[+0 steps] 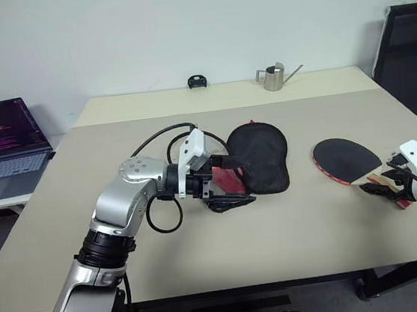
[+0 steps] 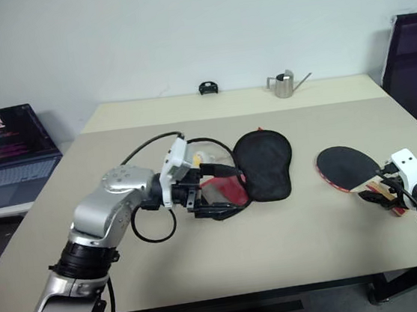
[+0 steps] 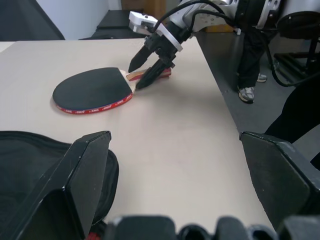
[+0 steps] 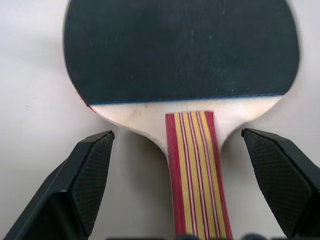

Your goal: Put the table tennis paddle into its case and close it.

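The table tennis paddle [image 1: 347, 159] lies flat on the right of the table, black face up, its striped handle [image 4: 197, 175] pointing toward the near right edge. My right gripper [image 1: 381, 181] is open, low over the table, with one finger on each side of the handle. The case [image 1: 259, 154] lies at the table's middle, open, with its red-and-mesh half spread out to the left of the black half. My left gripper [image 1: 248, 183] stands open at the red-and-mesh half, one finger [image 3: 85, 170] over the case [image 3: 30, 165]. The left wrist view also shows the paddle [image 3: 92, 90] and the right gripper [image 3: 136, 77].
A laptop [image 1: 4, 145] sits open on a side desk at the left. A metal watering can [image 1: 273, 78] and a small black object [image 1: 198, 81] stand at the table's far edge. A black chair [image 1: 407, 50] is at the right. A person's legs [image 3: 247, 65] stand beyond the table's right side.
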`<state>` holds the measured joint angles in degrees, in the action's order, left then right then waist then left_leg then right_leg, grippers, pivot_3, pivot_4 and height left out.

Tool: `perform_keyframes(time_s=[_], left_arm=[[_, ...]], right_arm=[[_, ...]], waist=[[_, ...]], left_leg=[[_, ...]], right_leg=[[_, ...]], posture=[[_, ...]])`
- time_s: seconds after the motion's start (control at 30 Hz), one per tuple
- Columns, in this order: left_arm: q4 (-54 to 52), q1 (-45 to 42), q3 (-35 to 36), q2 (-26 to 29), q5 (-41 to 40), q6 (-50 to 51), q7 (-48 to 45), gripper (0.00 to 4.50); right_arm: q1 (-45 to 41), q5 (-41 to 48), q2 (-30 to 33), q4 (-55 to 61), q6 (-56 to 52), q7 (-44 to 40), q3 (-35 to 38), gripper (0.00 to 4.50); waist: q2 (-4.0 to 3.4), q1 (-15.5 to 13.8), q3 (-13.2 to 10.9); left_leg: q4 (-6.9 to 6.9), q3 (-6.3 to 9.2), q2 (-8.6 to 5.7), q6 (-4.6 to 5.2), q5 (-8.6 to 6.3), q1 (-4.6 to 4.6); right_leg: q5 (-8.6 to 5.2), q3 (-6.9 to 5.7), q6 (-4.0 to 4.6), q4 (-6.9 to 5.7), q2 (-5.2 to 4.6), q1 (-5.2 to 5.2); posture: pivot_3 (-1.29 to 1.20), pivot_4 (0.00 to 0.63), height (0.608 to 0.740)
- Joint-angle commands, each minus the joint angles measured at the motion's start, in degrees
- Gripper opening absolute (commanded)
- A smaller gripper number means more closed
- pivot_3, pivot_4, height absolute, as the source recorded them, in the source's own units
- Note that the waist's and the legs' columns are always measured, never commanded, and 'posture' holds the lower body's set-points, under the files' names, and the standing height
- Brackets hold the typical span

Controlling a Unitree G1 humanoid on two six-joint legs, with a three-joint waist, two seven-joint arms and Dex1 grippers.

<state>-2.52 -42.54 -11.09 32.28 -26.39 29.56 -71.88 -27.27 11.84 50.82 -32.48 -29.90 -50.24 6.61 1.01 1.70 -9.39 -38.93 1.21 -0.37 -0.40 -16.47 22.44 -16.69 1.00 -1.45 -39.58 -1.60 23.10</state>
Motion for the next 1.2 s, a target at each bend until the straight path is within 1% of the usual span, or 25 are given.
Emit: perform_keyframes(time_s=[0.03,0.2,0.23,0.3,0.4,0.57,0.7,0.9,1.03,1.13,1.2], left_arm=[[-2.1,-0.1,1.6,1.1,-0.2,-0.2,0.2,4.5],[-2.7,0.5,2.0,1.8,-0.5,0.0,0.7,4.5],[-2.7,0.6,2.0,1.9,-0.5,0.0,0.8,4.5],[-2.7,0.8,2.1,2.0,-0.5,-0.1,0.9,4.5],[-2.6,1.2,2.1,2.4,-0.2,-0.6,1.0,4.5],[-2.5,2.2,3.7,3.5,-0.6,-0.2,2.3,4.5],[-2.3,4.1,6.7,5.7,-0.6,-0.4,3.7,4.5],[-2.7,6.1,8.8,7.7,-0.6,-0.2,5.0,4.5],[-2.4,7.5,10.8,9.0,-0.4,-0.4,6.6,4.5],[-2.7,8.2,11.9,8.7,-0.4,-1.8,7.7,4.5],[-3.4,8.8,12.5,8.6,-0.9,-2.3,7.9,4.5]], right_arm=[[-2.7,-1.7,0.1,-4.5,2.8,-1.3,-0.8,4.48],[-4.5,-2.4,-0.5,-8.5,4.1,-2.1,-1.1,4.48],[-4.7,-2.5,-0.7,-8.9,4.2,-2.0,-1.1,4.31],[-4.7,-2.2,-1.0,-9.0,4.0,-1.8,-0.9,3.85],[-4.1,-2.0,-1.5,-8.2,3.5,-1.2,-0.5,2.81],[-2.5,-1.3,-2.2,-5.7,4.0,2.3,1.7,1.16],[-0.4,0.3,-2.1,0.8,1.9,5.0,5.1,1.11],[2.1,2.6,-2.6,11.7,-3.4,8.0,7.4,1.11],[1.6,5.4,-3.4,25.1,-10.5,10.2,7.8,1.11],[-0.3,6.9,-4.7,32.7,-16.6,12.9,7.2,1.11],[-2.9,7.5,-6.9,36.4,-21.6,16.4,6.7,1.11]], waist=[[0.0,0.1,0.0],[0.0,0.1,0.0],[0.01,0.1,0.0],[0.01,0.1,0.0],[0.01,0.1,0.0],[0.01,0.2,0.0],[-0.01,0.1,0.0],[-0.09,0.0,-0.1],[-0.21,0.2,-0.1],[-0.22,0.1,-0.1],[-0.21,0.1,-0.2]], left_leg=[[0.0,-0.01,0.0,0.0,0.0,-0.01],[-0.03,0.0,0.0,0.0,0.0,-0.08],[-0.03,-0.01,0.0,0.0,0.0,-0.13],[-0.01,0.01,0.01,0.0,0.0,-0.33],[0.07,0.08,0.05,0.01,-0.01,-0.71],[0.07,0.09,0.05,0.01,-0.01,-0.74],[0.06,0.1,0.05,0.01,-0.01,-0.74],[0.1,0.15,0.04,0.01,-0.01,-0.63],[0.17,0.14,0.05,0.01,-0.02,-0.62],[0.19,0.2,0.08,0.01,-0.02,-0.59],[0.19,0.22,0.07,0.01,-0.02,-0.56]], right_leg=[[0.0,0.02,0.0,0.0,-0.01,0.0],[0.01,0.01,0.02,-0.02,-0.02,-0.08],[0.01,0.02,0.02,-0.01,-0.02,-0.13],[0.01,-0.01,0.02,0.05,-0.02,-0.36],[0.01,-0.08,0.02,0.25,0.0,-0.79],[0.01,-0.07,0.02,0.26,0.0,-0.84],[0.02,-0.07,0.01,0.26,-0.01,-0.83],[0.02,-0.13,0.01,0.39,-0.06,-0.8],[0.02,-0.11,0.0,0.45,-0.06,-0.77],[0.02,-0.17,0.0,0.48,-0.05,-0.75],[0.02,-0.18,0.0,0.5,-0.06,-0.75]], posture=[[0.0,0.15,0.74],[0.0,0.15,0.74],[0.0,0.15,0.74],[0.0,0.15,0.74],[0.0,0.15,0.74],[0.0,0.15,0.74],[0.0,0.15,0.74],[0.0,0.15,0.74],[0.0,0.15,0.74],[0.0,0.15,0.74],[0.0,0.15,0.74]])
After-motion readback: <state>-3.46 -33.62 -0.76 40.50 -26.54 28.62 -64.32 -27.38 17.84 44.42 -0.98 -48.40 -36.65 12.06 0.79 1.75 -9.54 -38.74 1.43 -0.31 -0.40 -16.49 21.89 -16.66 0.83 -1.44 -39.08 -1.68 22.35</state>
